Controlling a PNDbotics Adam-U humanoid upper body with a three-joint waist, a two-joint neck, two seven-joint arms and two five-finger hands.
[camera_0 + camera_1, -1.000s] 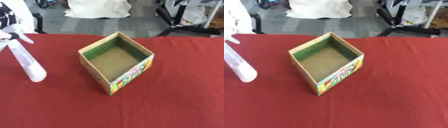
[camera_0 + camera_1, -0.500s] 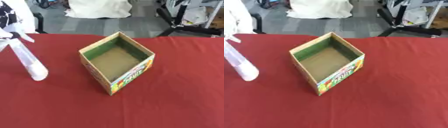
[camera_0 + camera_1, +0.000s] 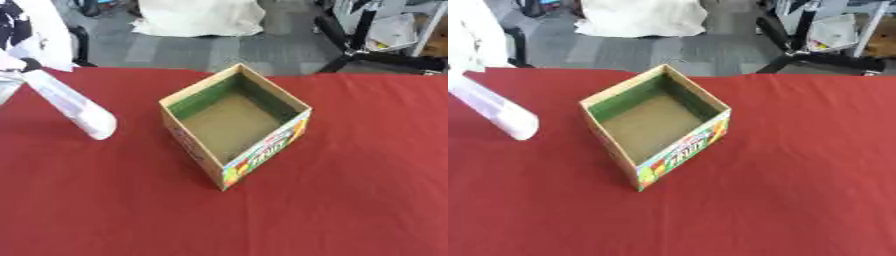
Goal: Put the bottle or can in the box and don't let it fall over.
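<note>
One bottle, tilted, waiting left of the box

I carry the white bottle (image 3: 72, 104) slanted above the red table (image 3: 350, 200), its base low toward the open box (image 3: 234, 131), well apart from it. My left hand (image 3: 19, 65) meets its upper end at the picture's edge; whether my fingers close round it, I cannot tell. My right hand does not show.

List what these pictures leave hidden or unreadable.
- Top end of the tilted clear plastic bottle: cut off by the left edge in both eye views, so whether the left hand's fingers close round it is unclear.
- Robot's right hand: in neither view.
- Printed label on the open cardboard box: blurred, lettering unreadable.
- Box's far outer sides: hidden by its own walls.
</note>
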